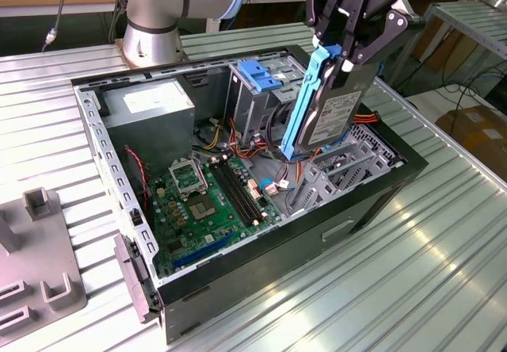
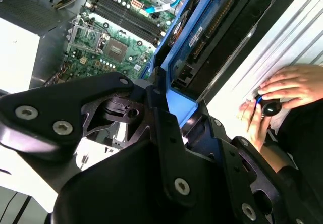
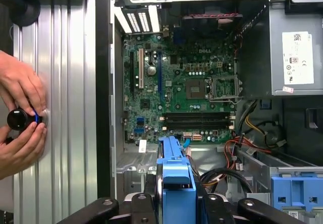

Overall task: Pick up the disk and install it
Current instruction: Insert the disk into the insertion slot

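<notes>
- The gripper (image 1: 339, 52) hangs over the exterior view's right part of the open computer case (image 1: 261, 282), which lies on its side on the ribbed metal table (image 1: 412, 273).
- Its fingers (image 1: 380, 36) are clamped on the upper end of the disk (image 1: 333, 114), one on each face.
- The disk is off the table and in the air, stood nearly on end and leaning. Its blue frame faces the exterior view's left and its white label faces the right.
- Its lower end dips toward the perforated metal drive bay (image 1: 352, 162) at the case's right side. I cannot tell whether it touches the bay.
- In the first wrist view the disk's blue edge (image 3: 174, 176) points down past the motherboard (image 3: 186, 93) toward the case floor.
- Elsewhere in the case, the grey power supply (image 1: 150, 110) sits at the far left. The metal cage with the blue handle piece (image 1: 261, 74) stands at the far middle, just beside the disk.
- In both wrist views a person's hands (image 3: 20, 118) rest on a dark knob on the table beside the case, apart from the gripper.
- By my judgement the pick-up is done. The install is not, since the disk is neither level nor seated in the bay.
</notes>
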Controlling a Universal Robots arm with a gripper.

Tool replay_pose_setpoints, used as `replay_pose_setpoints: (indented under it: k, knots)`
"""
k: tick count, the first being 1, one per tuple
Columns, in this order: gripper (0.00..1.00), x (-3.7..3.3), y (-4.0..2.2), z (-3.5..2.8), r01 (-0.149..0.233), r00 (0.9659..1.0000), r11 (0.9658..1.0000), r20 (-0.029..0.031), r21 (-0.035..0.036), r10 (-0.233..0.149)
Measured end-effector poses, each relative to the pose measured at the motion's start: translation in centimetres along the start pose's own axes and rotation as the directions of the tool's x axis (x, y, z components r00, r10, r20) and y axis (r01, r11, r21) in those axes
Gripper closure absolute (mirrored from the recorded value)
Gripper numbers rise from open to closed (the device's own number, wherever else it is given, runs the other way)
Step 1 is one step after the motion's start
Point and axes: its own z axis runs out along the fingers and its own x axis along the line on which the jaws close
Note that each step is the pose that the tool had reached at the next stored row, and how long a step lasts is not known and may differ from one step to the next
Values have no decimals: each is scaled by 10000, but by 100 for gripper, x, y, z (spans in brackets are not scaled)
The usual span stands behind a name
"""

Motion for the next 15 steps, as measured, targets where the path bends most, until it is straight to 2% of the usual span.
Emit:
replay_pose_setpoints:
  k: [4,15]
  knots:
    - [63,0,-26,-1,-1,10000,10000,0,0,1]
    - [63,0,-46,-1,0,10000,10000,0,0,0]
